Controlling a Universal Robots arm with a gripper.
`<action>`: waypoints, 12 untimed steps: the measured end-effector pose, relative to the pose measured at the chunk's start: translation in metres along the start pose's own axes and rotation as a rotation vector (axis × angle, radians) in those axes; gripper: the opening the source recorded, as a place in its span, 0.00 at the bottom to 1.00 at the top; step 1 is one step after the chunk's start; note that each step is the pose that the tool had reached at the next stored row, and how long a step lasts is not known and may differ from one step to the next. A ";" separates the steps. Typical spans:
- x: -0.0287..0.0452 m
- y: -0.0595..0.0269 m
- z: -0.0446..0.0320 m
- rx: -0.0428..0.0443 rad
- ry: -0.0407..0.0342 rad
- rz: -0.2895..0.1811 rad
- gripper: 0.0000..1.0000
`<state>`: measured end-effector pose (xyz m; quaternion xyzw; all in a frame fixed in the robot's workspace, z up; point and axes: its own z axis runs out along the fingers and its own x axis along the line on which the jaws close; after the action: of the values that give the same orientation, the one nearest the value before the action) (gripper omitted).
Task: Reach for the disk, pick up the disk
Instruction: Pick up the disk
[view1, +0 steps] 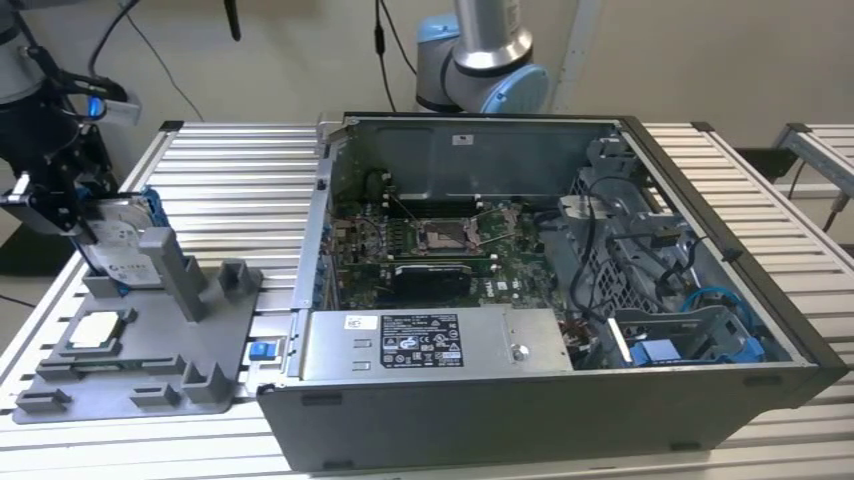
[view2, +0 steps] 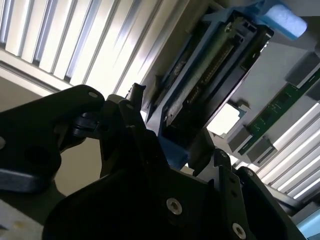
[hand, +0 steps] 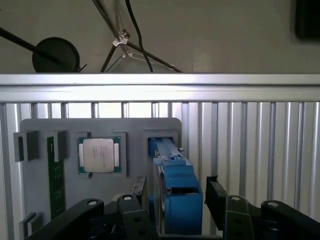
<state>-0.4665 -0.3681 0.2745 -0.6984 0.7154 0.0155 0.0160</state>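
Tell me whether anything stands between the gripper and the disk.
Nothing visible does. In the first wrist view the gripper straddles the disk, its jaws open on either side with narrow gaps showing. The disk stands on edge in the gray fixture.

The gripper (hand: 175, 187) is matte black all over, built of flat, angular link plates with rounded knuckles. Small silver socket-head screws (hand: 234, 199) sit in the pivots on either side of it, as both wrist views show. In the exterior view the wrist (view1: 40, 130) above the gripper is black and blocky, with a bright blue cap (view1: 94, 105) on its side. Thin black cables (view1: 114, 40) trail off above that. Well away from the gripper, a smooth silver tube (view1: 487, 25) meets a grey joint with pale blue end caps (view1: 514, 90).
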 end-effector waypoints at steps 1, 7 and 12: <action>-0.0001 0.0000 0.0012 0.0002 -0.0008 0.000 1.00; -0.0003 0.0004 0.0036 0.0016 -0.0129 0.000 1.00; -0.0003 0.0004 0.0037 0.0016 -0.0136 0.000 1.00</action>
<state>-0.4670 -0.3677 0.2708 -0.6982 0.7153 0.0197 0.0214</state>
